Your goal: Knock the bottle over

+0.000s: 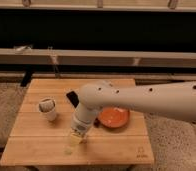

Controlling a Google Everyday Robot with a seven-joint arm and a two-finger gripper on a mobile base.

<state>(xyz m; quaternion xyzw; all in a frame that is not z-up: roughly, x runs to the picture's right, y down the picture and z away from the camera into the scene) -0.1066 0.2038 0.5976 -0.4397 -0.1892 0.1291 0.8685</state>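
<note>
Wooden table (36,145): gripper (75,139) over pale bottle (70,147)

The gripper (75,138), at the arm's (141,102) lower end toward seven o'clock, blurs into the pale bottle (71,145); contact between them cannot be told. The arm is cut off by the frame's three o'clock edge and hides part of the orange plate (114,117) and a dark object (72,98). The cup's (48,108) contents are indistinct.
</note>
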